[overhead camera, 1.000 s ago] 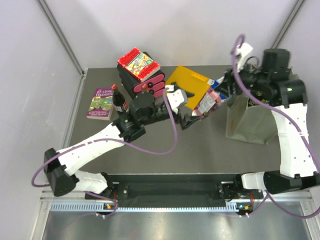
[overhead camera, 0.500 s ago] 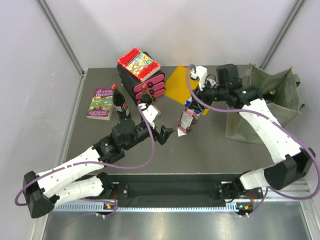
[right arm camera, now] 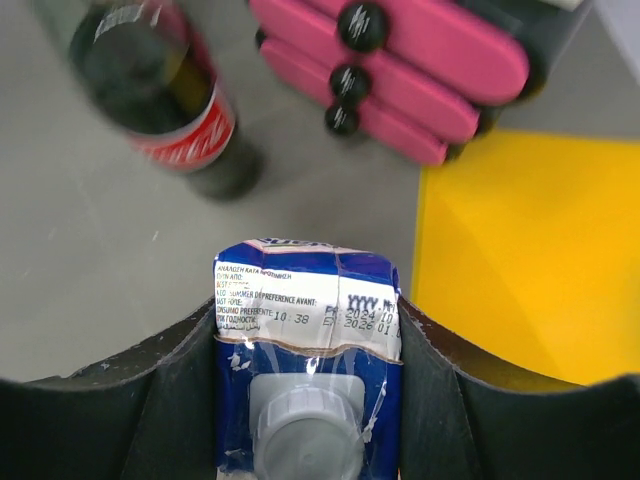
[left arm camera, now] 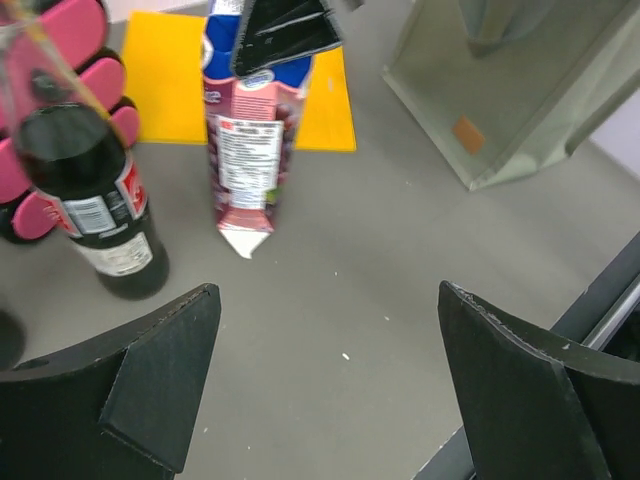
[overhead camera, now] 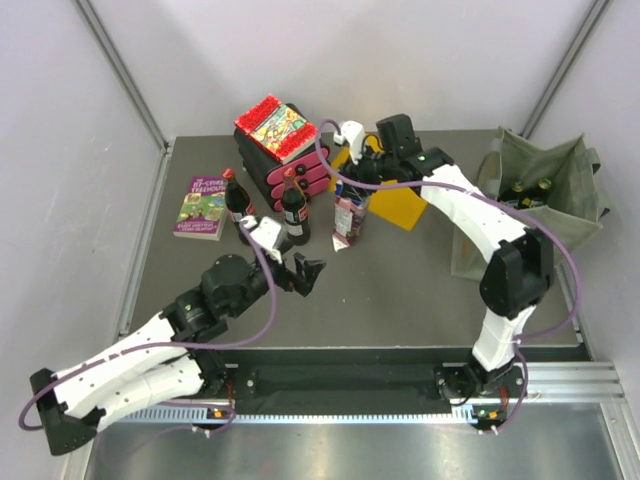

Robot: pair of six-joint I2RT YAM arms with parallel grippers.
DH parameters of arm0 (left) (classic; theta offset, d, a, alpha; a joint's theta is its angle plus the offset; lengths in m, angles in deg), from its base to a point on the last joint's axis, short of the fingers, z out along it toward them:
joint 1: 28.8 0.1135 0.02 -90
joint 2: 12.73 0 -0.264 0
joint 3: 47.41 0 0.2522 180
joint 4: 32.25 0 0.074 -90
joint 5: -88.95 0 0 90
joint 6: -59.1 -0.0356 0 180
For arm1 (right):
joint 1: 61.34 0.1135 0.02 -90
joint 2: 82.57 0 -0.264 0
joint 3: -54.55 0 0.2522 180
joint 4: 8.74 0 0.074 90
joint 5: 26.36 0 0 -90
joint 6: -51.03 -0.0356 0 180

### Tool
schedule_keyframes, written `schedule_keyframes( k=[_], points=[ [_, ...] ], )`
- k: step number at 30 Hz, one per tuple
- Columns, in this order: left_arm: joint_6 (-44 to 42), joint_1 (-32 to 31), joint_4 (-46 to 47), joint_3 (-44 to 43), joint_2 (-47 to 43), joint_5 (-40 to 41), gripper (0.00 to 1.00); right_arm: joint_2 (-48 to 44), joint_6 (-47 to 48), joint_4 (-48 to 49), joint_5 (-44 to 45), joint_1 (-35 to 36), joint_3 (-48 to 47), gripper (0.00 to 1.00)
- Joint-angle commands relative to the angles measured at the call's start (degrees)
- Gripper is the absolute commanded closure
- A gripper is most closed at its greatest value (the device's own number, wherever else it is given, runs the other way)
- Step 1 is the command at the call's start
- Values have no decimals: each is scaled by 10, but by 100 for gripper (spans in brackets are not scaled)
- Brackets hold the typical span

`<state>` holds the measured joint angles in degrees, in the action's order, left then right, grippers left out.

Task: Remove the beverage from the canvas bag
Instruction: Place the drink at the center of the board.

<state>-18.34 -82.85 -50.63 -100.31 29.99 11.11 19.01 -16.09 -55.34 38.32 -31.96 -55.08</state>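
The beverage, a blue-and-red juice carton, is out of the bag, gripped at its top by my right gripper. It hangs tilted, its lower corner at or just above the table, beside a cola bottle. In the right wrist view the fingers press both sides of the carton above its white cap. The olive-green canvas bag stands at the right edge, bottle tops showing inside. My left gripper is open and empty near the table's middle front; the carton and the bag lie ahead of it.
A second cola bottle stands left of the first. A black-and-pink rack with a book on top is at the back. A flat yellow folder lies behind the carton. A purple book lies at the left.
My right arm has swung left from the bag, carrying the carton to beside the cola bottle. My left arm has drawn back toward the near left, gripper still open.
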Motion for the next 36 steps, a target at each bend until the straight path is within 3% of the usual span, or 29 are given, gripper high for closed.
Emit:
schedule_keyframes(
  k=[1,8,15,19,23,25,33,36],
  points=[
    [33,0,-20,17,-54,42,6,24,-8,173,-12,18,-125,97],
    [38,1,-49,15,-76,55,6,83,-12,174,12,33,-173,94],
    [37,0,-50,13,-72,58,6,99,-7,172,25,35,-147,72],
    [34,0,-42,14,-62,52,6,93,-2,169,24,35,-121,48],
    [30,0,-33,11,-45,47,6,85,0,166,21,35,-99,36],
    [28,0,-29,10,-40,45,6,81,1,166,19,35,-93,25],
    [20,0,-15,1,-23,38,5,64,-3,162,20,35,-92,0],
    [17,0,-13,-4,-19,34,5,56,-2,159,19,35,-95,0]
  ],
)
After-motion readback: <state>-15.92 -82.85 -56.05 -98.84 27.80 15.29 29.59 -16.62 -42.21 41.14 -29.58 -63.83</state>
